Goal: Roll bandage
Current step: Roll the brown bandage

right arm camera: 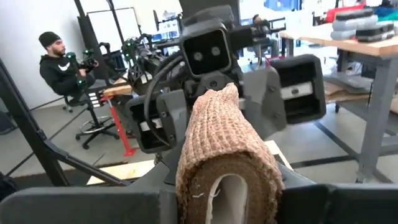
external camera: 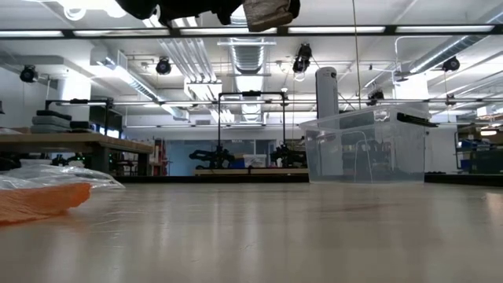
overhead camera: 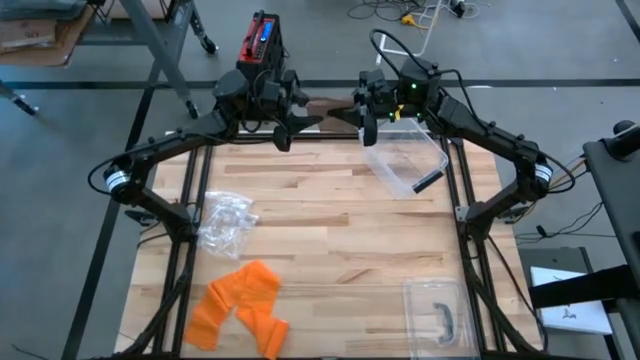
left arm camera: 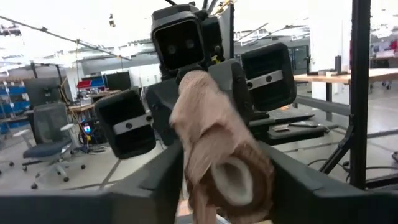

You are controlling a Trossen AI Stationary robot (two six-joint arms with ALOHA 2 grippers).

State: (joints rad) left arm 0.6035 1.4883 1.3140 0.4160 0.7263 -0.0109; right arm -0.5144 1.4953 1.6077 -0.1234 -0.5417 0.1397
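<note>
While seen from above: left gripper (overhead camera: 300, 112) and right gripper (overhead camera: 352, 108) face each other above table's far edge, tan rolled bandage (overhead camera: 327, 107) bridging them.
Low view: bandage (external camera: 269, 13) aloft.
Left wrist view: fingers (left arm camera: 155, 180) flank roll loosely, contact unclear.
Right wrist view: fingers (right arm camera: 323, 202) clamped on roll.

A tan, knitted bandage roll (right arm camera: 227, 165) hangs in mid-air between the left gripper (overhead camera: 297, 122) and right gripper (overhead camera: 352, 112). It is tightly wound, hollow core visible, clamped only by the right gripper.
</note>
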